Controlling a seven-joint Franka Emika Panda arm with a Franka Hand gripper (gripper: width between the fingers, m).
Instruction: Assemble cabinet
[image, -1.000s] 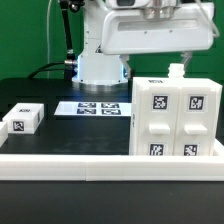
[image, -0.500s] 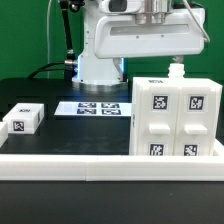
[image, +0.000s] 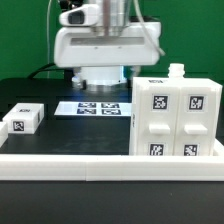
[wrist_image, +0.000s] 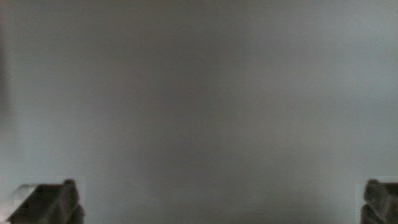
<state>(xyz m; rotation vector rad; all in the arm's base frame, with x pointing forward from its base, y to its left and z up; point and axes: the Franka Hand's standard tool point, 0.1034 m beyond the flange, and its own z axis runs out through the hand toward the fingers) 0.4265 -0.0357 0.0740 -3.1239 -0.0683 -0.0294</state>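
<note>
The cabinet (image: 175, 115) is a large white box at the exterior view's right. Its near face shows two tall panels with four square tags, and a small white peg (image: 177, 70) stands on its top. The arm's white hand (image: 108, 45) hangs high over the back middle of the table, to the left of the cabinet and apart from it; its fingers show there, blurred, below it. In the wrist view my gripper (wrist_image: 222, 205) shows only two dark fingertips (wrist_image: 54, 203) at the picture's far sides, wide apart with nothing between them, against a blurred grey surface.
A small loose white tagged block (image: 24, 117) lies at the exterior view's left. The marker board (image: 98, 107) lies flat at the back middle, before the robot base (image: 100, 72). A white rail (image: 70, 162) runs along the front edge.
The hand has swung from above the cabinet toward the exterior view's left, leaving the cabinet's top and its peg uncovered. The cabinet and the block have not moved.
</note>
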